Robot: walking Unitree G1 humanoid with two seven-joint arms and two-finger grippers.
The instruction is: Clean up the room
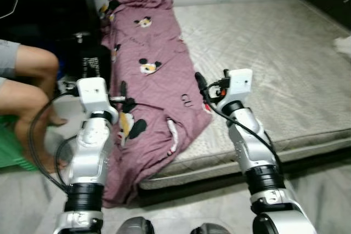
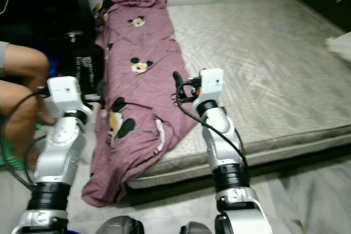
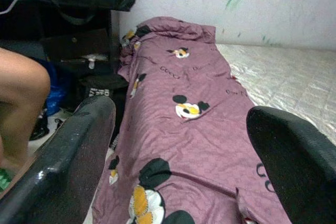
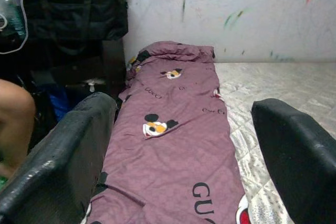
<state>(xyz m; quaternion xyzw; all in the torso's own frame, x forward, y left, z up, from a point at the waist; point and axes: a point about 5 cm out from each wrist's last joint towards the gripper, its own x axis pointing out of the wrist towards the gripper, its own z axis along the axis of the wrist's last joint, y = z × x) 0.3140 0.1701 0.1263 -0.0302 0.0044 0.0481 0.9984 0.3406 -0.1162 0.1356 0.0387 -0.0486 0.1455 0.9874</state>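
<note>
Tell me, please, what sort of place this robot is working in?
Most likely a bedroom: a bare quilted mattress lies on a dark bed base, a purple cartoon-print blanket is draped along its edge, and dark bags are stacked by the wall.

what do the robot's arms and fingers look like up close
Both arms are silver segmented tubes with black ring joints and loose black cables. A white boxy wrist block tops the left gripper and right gripper. The fingers are thick, rounded and glossy black.

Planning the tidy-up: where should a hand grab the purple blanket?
Take the purple blanket at its near end, where it spills off the mattress edge toward the floor. Coming from the foot of the bed seems best: that loose, bunched part offers folds to pinch.
</note>
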